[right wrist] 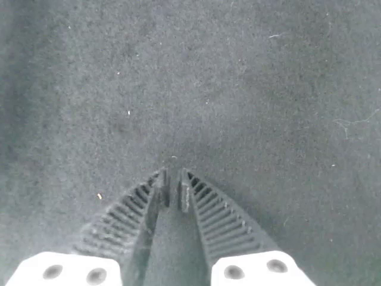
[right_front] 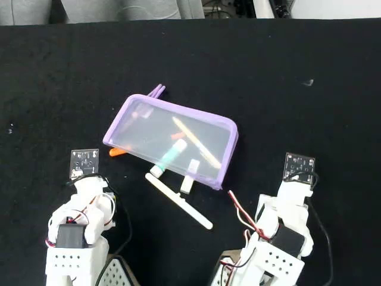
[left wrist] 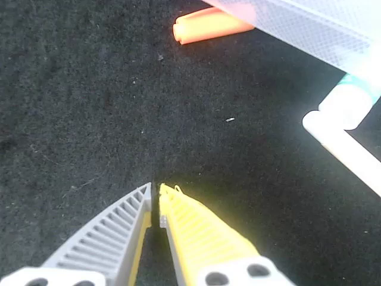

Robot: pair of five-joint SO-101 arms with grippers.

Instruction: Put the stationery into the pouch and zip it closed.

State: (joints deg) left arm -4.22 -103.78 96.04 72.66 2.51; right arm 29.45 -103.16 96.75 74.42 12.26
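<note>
Pouch (right_front: pixel 172 140) lies on my table (right_front: pixel 297 71), pens (right_front: pixel 193 143) inside; white pen (right_front: pixel 178 201) just beside it, orange marker (right_front: pixel 118 151) at its edge. My left claw (left wrist: pixel 159 192) and right claw (right wrist: pixel 172 179), near the pouch, are both pinched narrow, empty.

**Black table, with a strip of room beyond**

We see a black, felt-like table (right_front: pixel 268 59) spanning the scene from left to right. On its far right part lies a small pale fleck (right_front: pixel 307 82), and up close we make out scattered lint on the nap. Beyond the far edge we see grey fabric (right_front: pixel 119 8) at the left, dark cables (right_front: pixel 229 7) to its right, and a white surface (right_front: pixel 333 8) in the far right corner.
</note>
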